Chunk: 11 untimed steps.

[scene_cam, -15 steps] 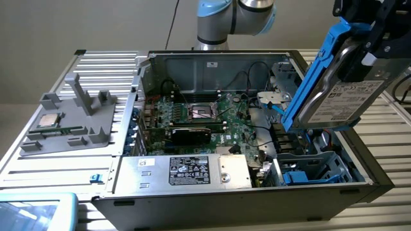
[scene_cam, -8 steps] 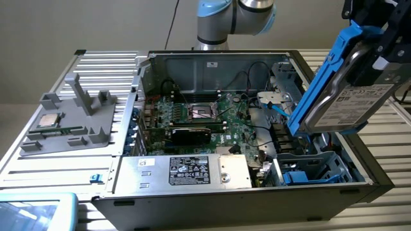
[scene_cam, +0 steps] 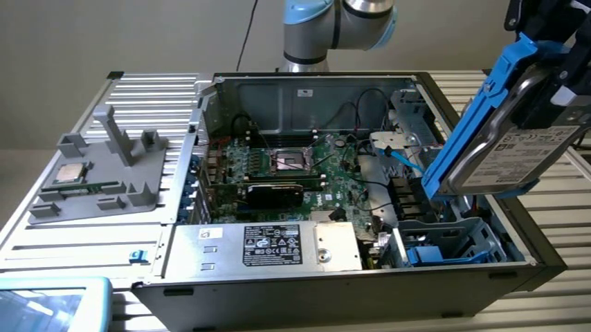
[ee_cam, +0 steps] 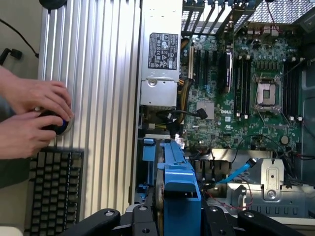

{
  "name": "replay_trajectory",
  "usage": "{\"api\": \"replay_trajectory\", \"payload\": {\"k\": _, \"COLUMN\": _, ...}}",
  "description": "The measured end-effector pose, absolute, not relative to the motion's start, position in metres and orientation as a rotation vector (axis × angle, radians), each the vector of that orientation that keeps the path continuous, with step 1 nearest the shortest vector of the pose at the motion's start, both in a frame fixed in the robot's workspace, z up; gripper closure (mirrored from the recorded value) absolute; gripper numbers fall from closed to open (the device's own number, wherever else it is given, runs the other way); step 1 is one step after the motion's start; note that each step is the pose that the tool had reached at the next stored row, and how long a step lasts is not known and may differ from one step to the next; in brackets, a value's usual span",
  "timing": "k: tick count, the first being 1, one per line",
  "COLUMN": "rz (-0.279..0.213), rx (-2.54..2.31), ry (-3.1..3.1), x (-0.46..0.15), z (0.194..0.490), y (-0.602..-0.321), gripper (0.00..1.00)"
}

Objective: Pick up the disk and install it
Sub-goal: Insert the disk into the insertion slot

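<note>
The disk (scene_cam: 517,152), a silver-grey hard drive with a white label in a blue carrier frame, hangs tilted in the air at the exterior view's right. It is above the right end of the open computer case (scene_cam: 333,290). My gripper (scene_cam: 547,59) is shut on the disk's upper part. In the wrist view, the blue carrier of the disk (ee_cam: 179,194) stands edge-on between my black fingers (ee_cam: 106,219). Below the disk is the grey drive cage (scene_cam: 457,242), which has a blue part inside it.
Inside the case lie the green motherboard (scene_cam: 295,169), a blue cable (scene_cam: 406,159) and the silver power supply box (scene_cam: 277,245). A grey fixture (scene_cam: 102,180) with a small CPU chip (scene_cam: 69,173) sits on the ribbed table. A person's hands (ee_cam: 34,118) rest near a keyboard (ee_cam: 54,191).
</note>
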State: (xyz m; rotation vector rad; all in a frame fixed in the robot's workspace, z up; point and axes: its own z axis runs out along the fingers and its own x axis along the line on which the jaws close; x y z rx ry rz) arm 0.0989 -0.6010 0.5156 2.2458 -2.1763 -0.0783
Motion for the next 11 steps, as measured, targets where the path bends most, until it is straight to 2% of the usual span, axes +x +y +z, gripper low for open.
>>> {"api": "replay_trajectory", "payload": {"k": 11, "rz": -0.078, "rx": 2.244, "ry": -2.178, "x": 0.0993, "z": 0.5157, "y": -0.6015, "gripper": 0.63}}
